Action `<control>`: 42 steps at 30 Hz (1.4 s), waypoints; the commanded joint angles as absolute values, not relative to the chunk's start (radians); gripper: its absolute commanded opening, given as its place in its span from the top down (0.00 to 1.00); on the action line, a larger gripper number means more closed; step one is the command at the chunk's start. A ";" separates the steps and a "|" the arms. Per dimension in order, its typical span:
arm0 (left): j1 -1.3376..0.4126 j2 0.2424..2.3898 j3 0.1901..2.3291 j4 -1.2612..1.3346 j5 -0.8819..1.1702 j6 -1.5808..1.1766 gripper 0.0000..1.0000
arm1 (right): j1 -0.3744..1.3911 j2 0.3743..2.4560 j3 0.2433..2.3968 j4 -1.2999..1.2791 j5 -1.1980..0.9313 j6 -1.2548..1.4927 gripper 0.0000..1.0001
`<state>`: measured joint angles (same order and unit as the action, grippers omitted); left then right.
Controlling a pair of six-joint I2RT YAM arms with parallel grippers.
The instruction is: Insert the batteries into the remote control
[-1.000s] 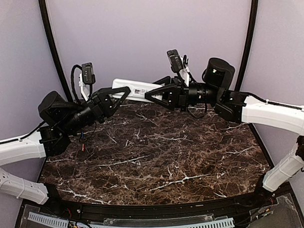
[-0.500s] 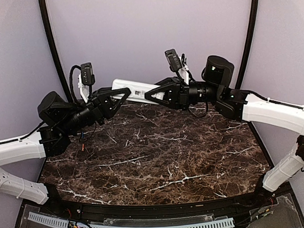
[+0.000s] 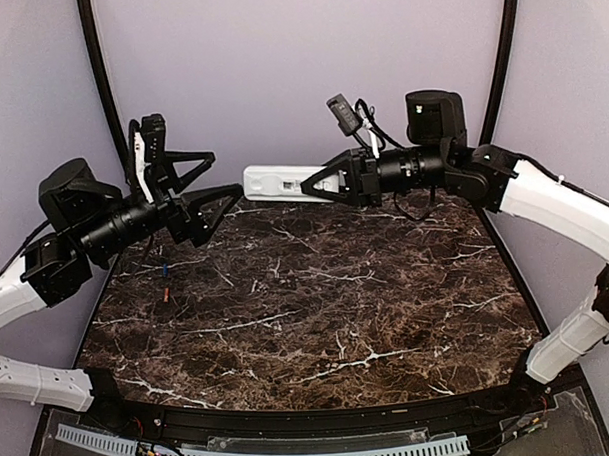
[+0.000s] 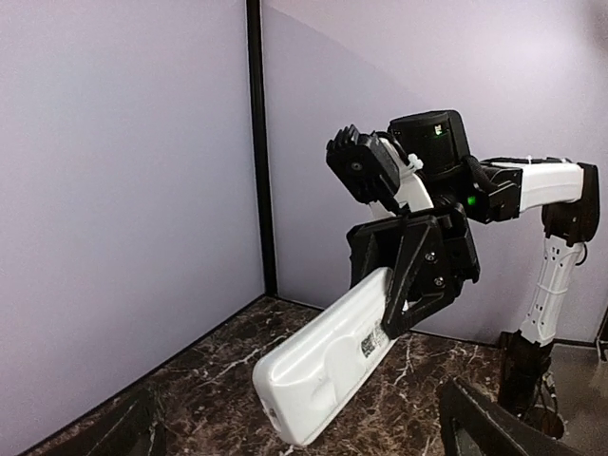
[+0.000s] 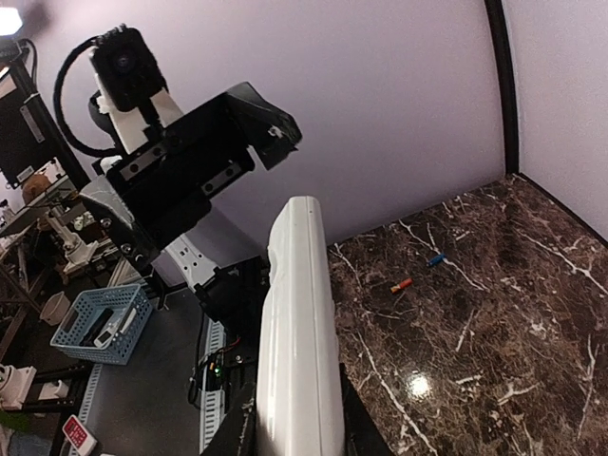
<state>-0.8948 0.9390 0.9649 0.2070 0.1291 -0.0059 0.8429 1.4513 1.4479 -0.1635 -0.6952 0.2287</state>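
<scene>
Slim white plastic remote control (image 3: 273,180) in the air above the marble counter (image 3: 317,308).
The right pincer (image 3: 318,182) grasps one end, probably offering the other; the left pincer (image 3: 228,173), spread wide, hovers just beside.

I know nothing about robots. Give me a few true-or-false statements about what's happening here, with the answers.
1. The right end effector holds the remote up in the air. True.
2. The left end effector grips the remote too. False: it is open and apart from the remote.
3. A small orange piece and a small blue piece lie on the table. True.
4. The table is plain white. False: it is dark brown, marble-patterned with white veins.
</scene>
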 commanded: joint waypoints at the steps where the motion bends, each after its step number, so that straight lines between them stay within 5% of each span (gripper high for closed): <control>1: -0.964 0.966 1.056 -0.135 -0.010 0.354 0.01 | 0.821 1.471 1.576 -0.451 -0.558 0.195 1.00; 8: -1.178 1.128 1.074 -0.176 -0.356 0.799 0.01 | 0.819 1.516 1.633 -0.532 -0.612 0.203 1.00; 20: -1.178 1.135 1.064 -0.092 -0.343 0.904 0.01 | 0.819 1.529 1.654 -0.630 -0.718 0.109 1.00; 42: -0.974 1.214 1.257 -0.236 0.360 0.209 0.04 | 0.822 1.499 1.624 -0.624 -0.835 0.006 1.00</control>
